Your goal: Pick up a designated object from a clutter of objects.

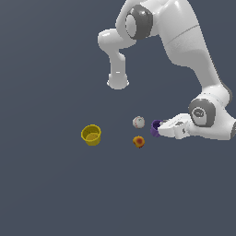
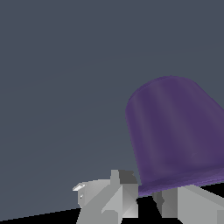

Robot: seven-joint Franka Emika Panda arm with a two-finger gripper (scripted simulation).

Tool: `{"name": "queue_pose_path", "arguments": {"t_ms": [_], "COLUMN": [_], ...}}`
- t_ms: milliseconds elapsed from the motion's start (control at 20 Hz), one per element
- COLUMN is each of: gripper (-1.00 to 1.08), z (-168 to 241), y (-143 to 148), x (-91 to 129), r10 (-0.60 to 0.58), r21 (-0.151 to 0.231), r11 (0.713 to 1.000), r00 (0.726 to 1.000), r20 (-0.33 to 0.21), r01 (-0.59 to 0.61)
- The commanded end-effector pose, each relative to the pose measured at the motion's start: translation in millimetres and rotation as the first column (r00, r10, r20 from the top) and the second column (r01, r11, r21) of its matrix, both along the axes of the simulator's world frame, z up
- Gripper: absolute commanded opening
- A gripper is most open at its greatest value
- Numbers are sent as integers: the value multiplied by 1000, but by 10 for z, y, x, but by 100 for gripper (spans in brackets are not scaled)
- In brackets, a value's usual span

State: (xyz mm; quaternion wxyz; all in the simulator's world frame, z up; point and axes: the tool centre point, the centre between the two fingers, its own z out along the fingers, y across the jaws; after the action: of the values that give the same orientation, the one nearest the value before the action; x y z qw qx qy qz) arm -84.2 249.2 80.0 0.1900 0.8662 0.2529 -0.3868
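The purple ribbed cup (image 1: pixel 156 127) lies at the exterior view's right, next to the whitish speckled ball (image 1: pixel 138 122) and the orange-red ball (image 1: pixel 138 141). My gripper (image 1: pixel 162 128) is low and reaches the cup from the right. In the wrist view the purple cup (image 2: pixel 175 135) is at the lower right, its rim toward my gripper (image 2: pixel 145 197). The two fingers stand close together, with the cup's rim wall pinched between them. The yellow cup (image 1: pixel 91 135) stands upright, apart at the left.
The arm's base (image 1: pixel 118 80) stands on the grey floor behind the objects. The arm's elbow and forearm (image 1: pixel 203 69) arch over the right side of the scene.
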Motion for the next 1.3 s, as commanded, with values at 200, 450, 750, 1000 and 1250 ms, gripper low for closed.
{"name": "queue_pose_path", "arguments": {"t_ms": [200, 450, 750, 1000, 1250], "gripper": [-100, -100, -100, -100, -100], "z": [246, 554, 1037, 1484, 1941], "y": [-275, -626, -1170, -1667, -2175], "x": [-11, -34, -68, -98, -124], "r10": [-1, -2, -4, -5, -6], "r21": [0, 0, 0, 0, 0], "r11": [1000, 1000, 1000, 1000, 1000], "r00": [1000, 1000, 1000, 1000, 1000], "r20": [1, 1, 0, -1, -2], "r01": [1, 2, 4, 5, 6]}}
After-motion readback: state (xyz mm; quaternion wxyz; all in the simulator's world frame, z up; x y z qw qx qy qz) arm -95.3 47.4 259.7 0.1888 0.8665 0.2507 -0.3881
